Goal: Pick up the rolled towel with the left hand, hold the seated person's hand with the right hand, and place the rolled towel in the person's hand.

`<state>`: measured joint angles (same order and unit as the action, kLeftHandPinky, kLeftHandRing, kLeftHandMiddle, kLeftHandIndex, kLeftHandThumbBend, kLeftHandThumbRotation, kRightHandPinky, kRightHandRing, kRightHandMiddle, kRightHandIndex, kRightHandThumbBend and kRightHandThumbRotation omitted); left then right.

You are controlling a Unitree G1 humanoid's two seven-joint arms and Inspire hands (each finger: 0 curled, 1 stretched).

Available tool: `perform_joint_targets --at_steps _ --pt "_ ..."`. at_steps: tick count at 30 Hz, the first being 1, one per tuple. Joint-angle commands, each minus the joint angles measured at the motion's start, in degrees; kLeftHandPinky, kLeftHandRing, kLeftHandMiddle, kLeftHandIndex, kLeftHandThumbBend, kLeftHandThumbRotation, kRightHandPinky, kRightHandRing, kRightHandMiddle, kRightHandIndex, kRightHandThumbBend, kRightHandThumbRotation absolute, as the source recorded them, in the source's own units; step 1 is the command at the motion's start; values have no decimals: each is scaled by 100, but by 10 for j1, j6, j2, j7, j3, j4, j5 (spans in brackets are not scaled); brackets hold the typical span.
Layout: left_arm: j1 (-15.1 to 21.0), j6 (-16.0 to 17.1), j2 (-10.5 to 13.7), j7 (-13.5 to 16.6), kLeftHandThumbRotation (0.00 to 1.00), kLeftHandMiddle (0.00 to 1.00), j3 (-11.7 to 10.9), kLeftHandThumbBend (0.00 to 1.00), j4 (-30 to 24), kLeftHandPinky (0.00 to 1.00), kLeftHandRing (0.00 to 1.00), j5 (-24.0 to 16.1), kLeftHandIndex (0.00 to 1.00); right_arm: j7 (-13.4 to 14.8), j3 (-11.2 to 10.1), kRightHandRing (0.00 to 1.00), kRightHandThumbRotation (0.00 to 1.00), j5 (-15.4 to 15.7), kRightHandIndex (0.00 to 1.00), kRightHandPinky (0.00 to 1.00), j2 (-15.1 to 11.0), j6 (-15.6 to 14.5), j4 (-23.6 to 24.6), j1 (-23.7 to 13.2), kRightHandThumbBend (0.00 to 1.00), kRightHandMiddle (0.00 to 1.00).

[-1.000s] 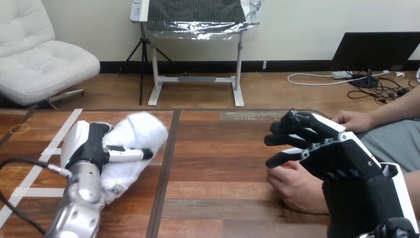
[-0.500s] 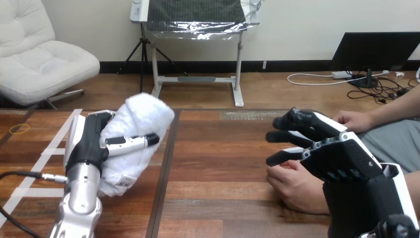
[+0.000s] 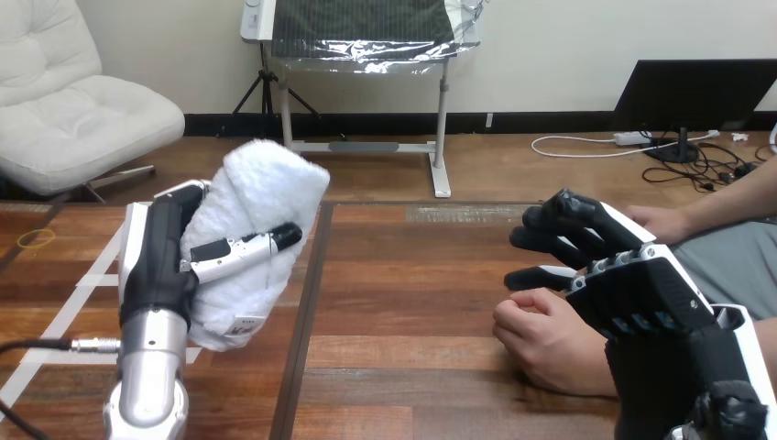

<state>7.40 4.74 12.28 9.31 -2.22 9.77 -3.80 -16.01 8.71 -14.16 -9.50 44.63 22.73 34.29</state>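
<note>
**Towel lifted off the table, handover not yet begun**

The left hand (image 3: 165, 261) is clamped on the rolled towel (image 3: 266, 192), thumb lying across the front of the roll and fingers wrapped behind it. A second ago the towel lay low against the table (image 3: 403, 275). It now stands nearly upright and clear of the wood, at the left side of the view, with the silver forearm raised beneath it. The pick-up looks done, and the carry across to the person has yet to start.

The right hand (image 3: 641, 298) has drifted a little to the right. Its fingers are loosely bent and apart, closed on nothing. It sits over the wrist end of the person's hand (image 3: 545, 339), which rests on the table near the right edge in a loose fist. I cannot tell whether the two touch, and no finger or thumb is seen curled round the person's hand, so the hold is still to come. The fist will also need to open to take the roll. A second hand of the person (image 3: 664, 223) lies farther back at the right.

A small white tag (image 3: 240, 325) hangs at the towel's lower end, its dark print too small to read
</note>
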Motion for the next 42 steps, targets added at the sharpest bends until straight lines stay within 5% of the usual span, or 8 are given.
perform_joint_targets --at_steps 1,13,23,42 --pt "-2 86 -36 9 0 37 -30 64 -138 23 30 42 40 2 -22 82 92 -1 84 73 -3 -10 -14 -41 74 84" --pt "-46 145 -83 -14 0 34 -26 56 -204 20 26 114 39 19 -54 85 92 48 88 80 0 -36 -16 -57 75 87" --pt "-95 164 -118 -45 0 33 -5 46 -262 18 25 174 38 18 -96 87 90 82 90 82 -29 -70 -19 -95 79 88" --pt "-117 199 -150 -112 0 32 1 41 -240 16 24 220 37 16 -153 88 90 127 89 85 -76 -108 -32 -161 86 88"
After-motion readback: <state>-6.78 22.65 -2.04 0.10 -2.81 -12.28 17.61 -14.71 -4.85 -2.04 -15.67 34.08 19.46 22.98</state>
